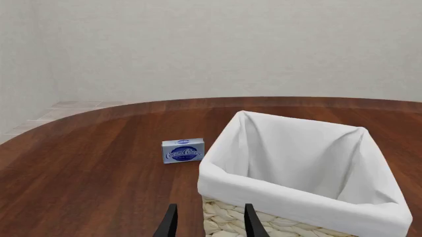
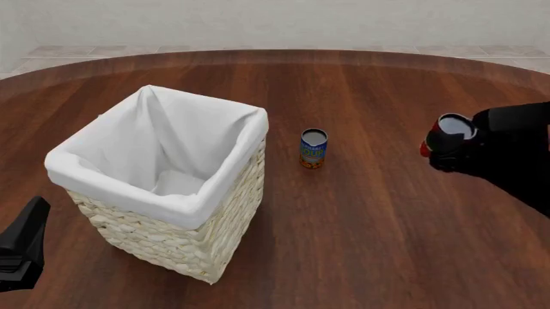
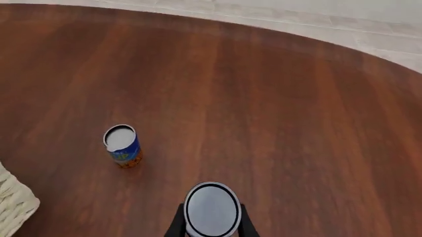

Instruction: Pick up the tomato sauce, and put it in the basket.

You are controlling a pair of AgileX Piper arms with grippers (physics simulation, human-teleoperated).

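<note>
Tomato sauce was already in the grip of the right hand, fingers closed on either side of the can w/ its silvery top facing up; in the right wrist view the can sat snug btwn the two dark fingers. It looked raised off the bench over the right side, well apart from the basket, tho exact height couldn't be told. So the pick step seemed done & the carry was the step in hand. Basket stood on the left part of the bench, open mouth up, white lining folded over the rim, nothing visible inside. Btwn can and basket stood the blue-and-orange can, upright, near the basket's right wall but not touching. Next move prob called for a leftward sweep across the bench, keeping high enough to pass over that other can & the basket rim, then stopping over the opening before letting go. Left hand hung near the basket's near corner, fingers apart w/ nothing btwn them, so idle. A small blue-and-white box lay on the bench beyond the basket, out of the way.
</note>
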